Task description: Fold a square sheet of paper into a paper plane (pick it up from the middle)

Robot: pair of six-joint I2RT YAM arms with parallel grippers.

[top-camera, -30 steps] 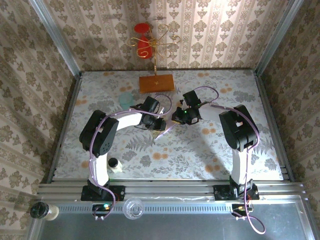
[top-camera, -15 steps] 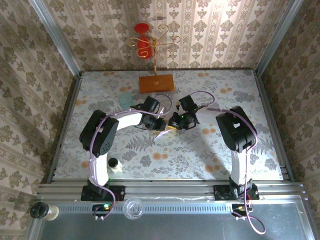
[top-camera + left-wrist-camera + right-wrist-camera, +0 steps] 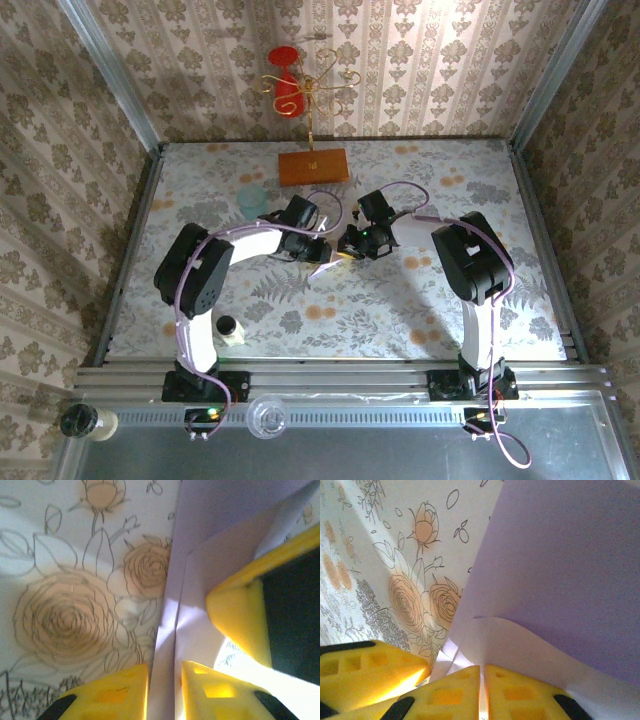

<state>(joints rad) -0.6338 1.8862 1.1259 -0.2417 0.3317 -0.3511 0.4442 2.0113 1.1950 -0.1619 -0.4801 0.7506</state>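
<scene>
So the lilac paper (image 3: 560,555) is over the middle of the table (image 3: 400,310), partly folded. Left gripper (image 3: 165,675) jaws clamp a folded edge; right gripper (image 3: 482,677) jaws look pinched on it too, bit blurry though.

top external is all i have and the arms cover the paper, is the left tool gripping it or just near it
Observer: Gripping. In the left wrist view the left tool pinches the lilac paper between its fingers.
Operator: and the right tool
Observer: The right tool is closed on the paper's lower edge.
Operator: any folds in it
Observer: Yes, both wrist views show overlapping layers with a crease.
</scene>
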